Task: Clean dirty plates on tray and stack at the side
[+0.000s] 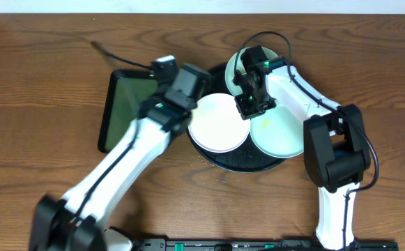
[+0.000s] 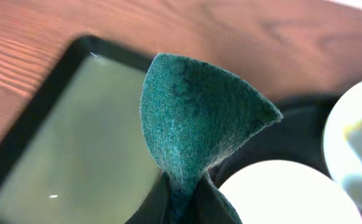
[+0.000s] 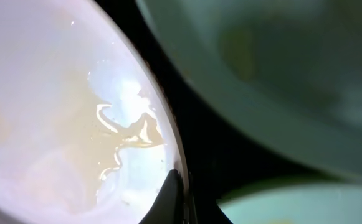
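Note:
The round black tray (image 1: 238,162) holds a white plate (image 1: 218,125) and a mint-green plate (image 1: 280,131); a second mint-green plate (image 1: 266,56) lies at its back under my right arm. My left gripper (image 1: 189,89) hovers by the tray's left rim, shut on a green scouring pad (image 2: 196,109) that stands up from its jaws (image 2: 184,202). My right gripper (image 1: 249,106) is at the white plate's right rim; in the right wrist view both fingers pinch the rim of the white plate (image 3: 50,124), which carries a glossy wet smear. Both mint plates (image 3: 280,68) (image 3: 293,208) show there.
A rectangular dark-green tray (image 1: 124,104) lies left of the round tray, also in the left wrist view (image 2: 75,143). The right mint plate (image 2: 361,143) has a yellow stain. Bare wooden table (image 1: 42,84) surrounds both trays.

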`<state>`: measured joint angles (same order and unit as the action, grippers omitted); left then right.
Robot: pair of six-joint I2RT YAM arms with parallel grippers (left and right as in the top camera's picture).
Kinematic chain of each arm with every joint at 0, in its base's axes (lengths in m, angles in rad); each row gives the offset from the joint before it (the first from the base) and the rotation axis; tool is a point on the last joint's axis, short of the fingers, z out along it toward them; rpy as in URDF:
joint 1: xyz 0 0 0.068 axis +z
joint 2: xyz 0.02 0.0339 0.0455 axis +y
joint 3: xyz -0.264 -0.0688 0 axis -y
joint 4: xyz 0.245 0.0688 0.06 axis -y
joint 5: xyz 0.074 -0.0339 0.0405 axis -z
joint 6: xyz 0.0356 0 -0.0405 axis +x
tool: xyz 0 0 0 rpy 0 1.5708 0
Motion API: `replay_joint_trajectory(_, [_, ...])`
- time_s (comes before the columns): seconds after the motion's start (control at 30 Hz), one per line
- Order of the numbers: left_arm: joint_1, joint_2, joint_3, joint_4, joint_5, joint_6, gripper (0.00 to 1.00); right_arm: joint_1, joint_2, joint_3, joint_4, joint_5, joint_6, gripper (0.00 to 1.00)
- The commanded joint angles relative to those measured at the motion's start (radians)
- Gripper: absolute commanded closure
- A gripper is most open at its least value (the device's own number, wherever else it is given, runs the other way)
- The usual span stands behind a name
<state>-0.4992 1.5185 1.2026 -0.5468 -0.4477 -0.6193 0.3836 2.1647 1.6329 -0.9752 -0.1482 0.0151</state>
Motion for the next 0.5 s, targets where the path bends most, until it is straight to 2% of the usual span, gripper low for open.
replay_joint_trajectory(0.0, [0.074, -0.082, -0.003, -0.056, 0.021, 0.024, 0.92, 0.036, -0.121, -0.008, -0.005, 0.097, -0.001, 0.99])
replay_joint_trajectory(0.17, [0.199, -0.146, -0.003, -0.162, 0.093, 0.056, 0.93, 0.081, -0.230, -0.008, -0.005, 0.314, -0.002, 0.99])
replay_joint_trajectory(0.3, [0.290, -0.145, -0.004, -0.218, 0.222, 0.197, 0.93, 0.137, -0.304, -0.008, 0.008, 0.520, -0.048, 0.99])
replay_joint_trajectory(0.47, [0.364, -0.138, -0.004, -0.264, 0.241, 0.243, 0.93, 0.240, -0.361, -0.008, 0.060, 0.800, -0.096, 0.99])
